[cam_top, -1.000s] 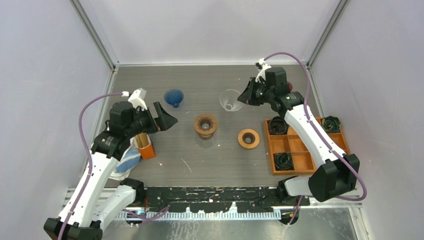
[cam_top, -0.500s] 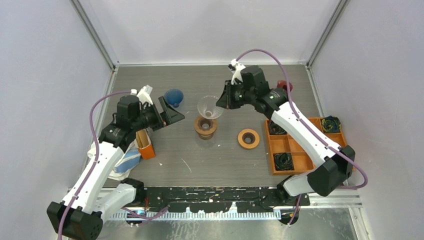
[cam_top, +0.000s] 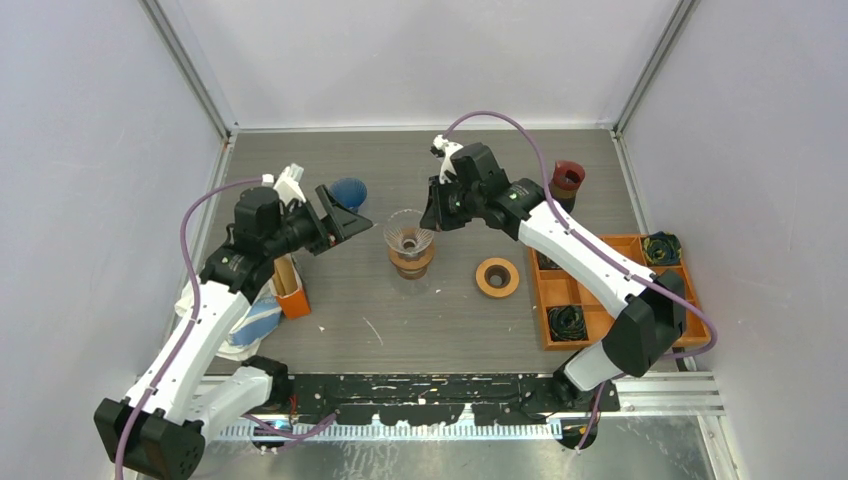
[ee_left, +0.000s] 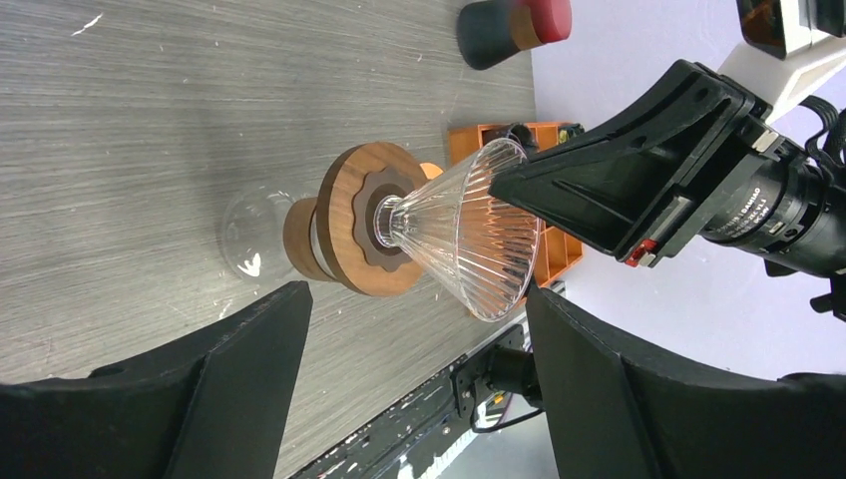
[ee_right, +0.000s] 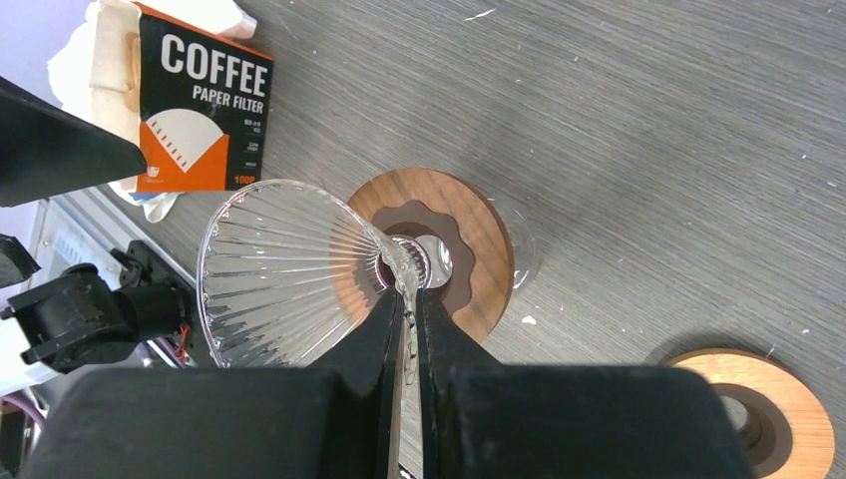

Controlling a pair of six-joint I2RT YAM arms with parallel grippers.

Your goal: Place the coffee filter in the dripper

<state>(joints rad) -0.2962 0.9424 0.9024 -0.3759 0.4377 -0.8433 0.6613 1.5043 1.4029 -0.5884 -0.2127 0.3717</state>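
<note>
At the walnut stand [cam_top: 411, 262], centre of table: right gripper [ee_right: 407, 299] has its fingers [ee_right: 374, 339] clamped on the wall of the glass dripper [ee_right: 279, 269], one inside the cone and one outside, close to the wide rim. The neck meets the central hole of the stand's collar; the wide ribbed mouth faces up, as the top view shows. Cannot tell whether the cone bears fully on the collar. The cone itself is bare glass.

Left of the stand: left gripper [cam_top: 345, 218], fingers wide apart, holding nothing, clear of the table and pointed at the stand. In its wrist view the stand and cone sit framed between the two fingers [ee_left: 239, 379].

Further left of the stand, beside the left arm: filter box [ee_right: 205, 110], orange and black, printed "COFFEE PAPER FILTER", with a white and blue cloth showing behind it.

Just right of the stand: a lighter wooden ring [cam_top: 497, 277], apart from it.
Beyond that to the right: orange tray [cam_top: 585, 292], compartmented.
Behind and left of the stand: blue dripper [cam_top: 350, 190].
Behind and right of the stand: red cup [cam_top: 567, 177].
</note>
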